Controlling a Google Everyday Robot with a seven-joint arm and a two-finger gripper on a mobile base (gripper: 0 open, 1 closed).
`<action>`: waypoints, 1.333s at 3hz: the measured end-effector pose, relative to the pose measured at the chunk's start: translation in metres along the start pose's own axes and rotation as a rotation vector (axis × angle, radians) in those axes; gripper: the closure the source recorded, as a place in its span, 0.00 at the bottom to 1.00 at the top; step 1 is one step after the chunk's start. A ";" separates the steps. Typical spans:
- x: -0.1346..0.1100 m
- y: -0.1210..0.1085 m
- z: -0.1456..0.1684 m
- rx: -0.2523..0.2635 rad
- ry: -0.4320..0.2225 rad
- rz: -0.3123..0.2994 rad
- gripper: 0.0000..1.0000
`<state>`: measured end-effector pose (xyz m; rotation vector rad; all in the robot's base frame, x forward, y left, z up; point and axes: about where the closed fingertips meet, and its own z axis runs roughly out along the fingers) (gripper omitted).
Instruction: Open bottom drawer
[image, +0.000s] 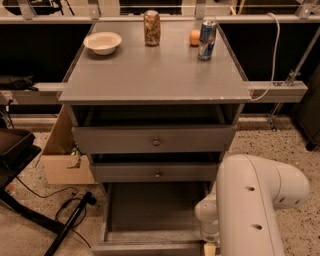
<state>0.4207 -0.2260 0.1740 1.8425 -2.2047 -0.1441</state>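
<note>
Already the bottom drawer (155, 207) stands pulled out at six o'clock of the cabinet (150, 75). The gripper (210, 247) hangs at five o'clock by its front edge, behind the arm (250, 205); its grip I cannot tell. Next, likely: back off.

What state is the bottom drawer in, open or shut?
Open: the bottom drawer is pulled well out, its bare floor showing below the middle drawer. The hand sits at its right front corner.
</note>
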 end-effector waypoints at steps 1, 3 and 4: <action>-0.002 0.002 -0.007 0.007 -0.001 -0.011 0.00; -0.040 0.044 -0.113 0.112 0.047 -0.061 0.00; -0.041 0.105 -0.164 0.122 0.062 0.004 0.00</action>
